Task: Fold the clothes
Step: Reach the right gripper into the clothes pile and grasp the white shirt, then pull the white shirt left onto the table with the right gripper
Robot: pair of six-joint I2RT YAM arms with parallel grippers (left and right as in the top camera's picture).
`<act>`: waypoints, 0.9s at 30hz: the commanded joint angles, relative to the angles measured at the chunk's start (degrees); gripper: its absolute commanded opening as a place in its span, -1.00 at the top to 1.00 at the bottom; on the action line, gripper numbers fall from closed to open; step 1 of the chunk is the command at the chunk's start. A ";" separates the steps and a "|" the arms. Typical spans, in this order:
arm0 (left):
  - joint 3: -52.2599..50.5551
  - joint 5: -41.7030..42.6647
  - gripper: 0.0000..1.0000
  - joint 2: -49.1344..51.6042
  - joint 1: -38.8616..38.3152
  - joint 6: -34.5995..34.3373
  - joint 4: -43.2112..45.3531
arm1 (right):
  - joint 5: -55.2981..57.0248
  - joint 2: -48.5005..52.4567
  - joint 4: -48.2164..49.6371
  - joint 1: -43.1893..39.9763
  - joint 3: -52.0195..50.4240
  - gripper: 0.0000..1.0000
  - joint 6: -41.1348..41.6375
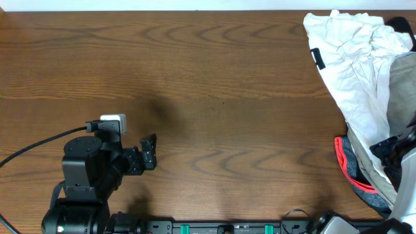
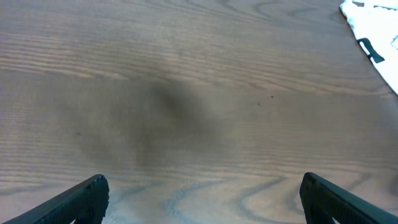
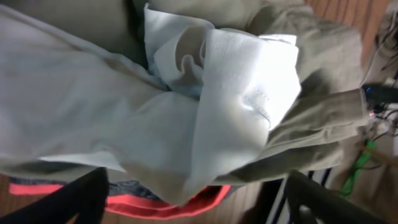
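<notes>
A pile of clothes lies at the table's right edge. On top is a large wrinkled white garment with a small dark label; its corner and label show in the left wrist view. Khaki trousers lie beside and under it. In the right wrist view the white cloth drapes over the khaki. My right gripper is open just above this pile, fingers either side of the hanging white fold. My left gripper is open and empty over bare wood at the lower left.
A dark garment with a red-orange band lies under the pile near the front right. Black pieces sit at the far right edge. A black cable runs to the left arm. Cables and a green item hang off the table edge.
</notes>
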 commanded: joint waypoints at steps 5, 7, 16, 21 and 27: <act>1.11 0.59 -0.96 0.20 0.17 -0.55 1.25 | -0.79 0.22 2.23 -2.05 -3.82 -0.36 0.00; 1.11 0.59 -0.96 0.20 0.17 -0.55 1.22 | -0.81 0.22 2.62 -2.12 -4.59 -0.11 0.52; 1.11 0.59 -0.96 0.20 0.17 -0.55 1.25 | -10.67 -1.07 5.57 -1.40 -3.80 0.98 -5.81; 1.11 0.59 -0.96 0.20 0.17 -0.55 1.25 | -24.83 -5.70 6.60 3.08 0.09 0.97 -16.59; 1.11 0.59 -0.96 0.22 0.17 -0.55 1.75 | -50.88 -11.87 8.17 19.12 8.57 0.97 -28.70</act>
